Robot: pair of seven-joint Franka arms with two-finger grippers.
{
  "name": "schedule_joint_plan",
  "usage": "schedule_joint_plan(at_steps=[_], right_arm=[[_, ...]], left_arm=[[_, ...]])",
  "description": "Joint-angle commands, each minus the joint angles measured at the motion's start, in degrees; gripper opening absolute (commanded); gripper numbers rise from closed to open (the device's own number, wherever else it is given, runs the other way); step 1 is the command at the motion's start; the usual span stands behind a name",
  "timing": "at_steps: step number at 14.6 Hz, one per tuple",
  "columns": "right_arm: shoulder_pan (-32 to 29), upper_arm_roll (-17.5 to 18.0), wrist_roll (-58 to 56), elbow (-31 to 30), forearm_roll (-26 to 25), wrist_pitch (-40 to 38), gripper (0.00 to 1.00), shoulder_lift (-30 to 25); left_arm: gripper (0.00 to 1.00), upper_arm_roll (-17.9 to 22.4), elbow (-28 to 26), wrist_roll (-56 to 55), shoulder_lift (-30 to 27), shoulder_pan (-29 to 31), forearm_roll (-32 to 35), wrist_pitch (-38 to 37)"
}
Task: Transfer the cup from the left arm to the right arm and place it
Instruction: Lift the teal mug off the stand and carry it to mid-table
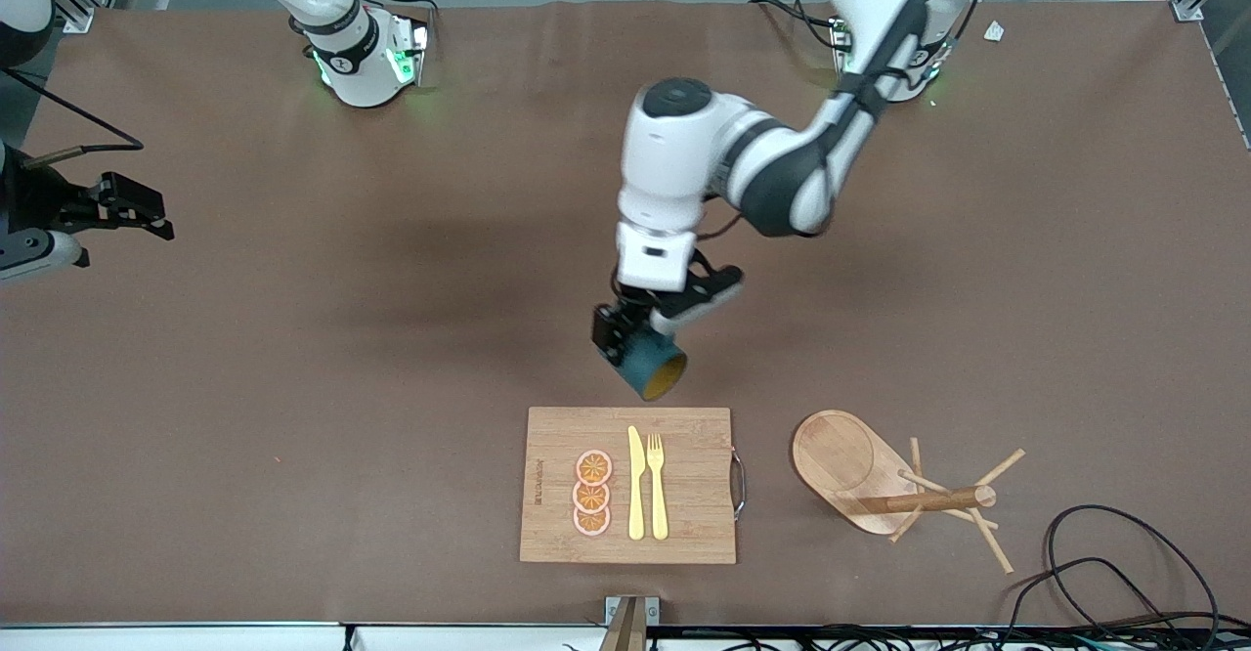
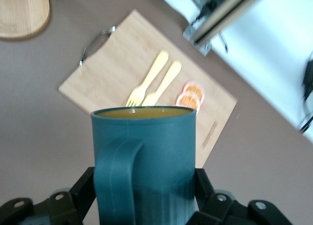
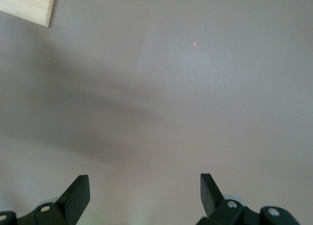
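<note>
The bottom of the cup is getting cut off in the left wrist view, so its base is not showing there. In the front view the left gripper is covering the closed end of the cup, and the handle is hard to make out from that side. The right arm is mostly running off the edge of the front view, and just its white base and shoulder, a bit of its forearm and its dark gripper end are peeking in. In the right wrist view just a corner of the cutting board is showing.

The left arm is reaching out from its base, bending at the elbow and pointing its wrist down toward the front camera. The left gripper is squeezing the dark teal cup from both sides, with one finger pressing on each side. The cup is hanging in the air, tipped on its side, with its yellow mouth facing the front camera. It is sitting over the brown table, just above the edge of the cutting board.

On the board, a yellow knife and a yellow fork are lying side by side, with three orange slices beside them. A wooden cup rack is lying near the board, toward the left arm's end.

The right arm is waiting at its end of the table. The right gripper is hanging over bare table with its fingers spread wide, holding nothing.
</note>
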Motion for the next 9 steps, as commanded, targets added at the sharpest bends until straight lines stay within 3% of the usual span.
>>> schedule_joint_plan(at_steps=[1, 5, 9], right_arm=[[0.0, -0.1, -0.1, -0.6, 0.1, -0.8, 1.0, -0.8], [0.1, -0.2, -0.2, -0.8, -0.6, -0.8, 1.0, -0.8], [0.1, -0.2, -0.1, -0.8, -0.9, -0.8, 1.0, -0.8]], left_arm=[[0.54, 1.1, 0.7, -5.8, 2.3, -5.8, 10.2, -3.7], [0.54, 1.2, 0.8, -12.8, 7.4, -13.6, 27.2, -10.8], [0.54, 1.3, 0.8, -27.9, 13.9, -18.9, 47.7, -16.1]])
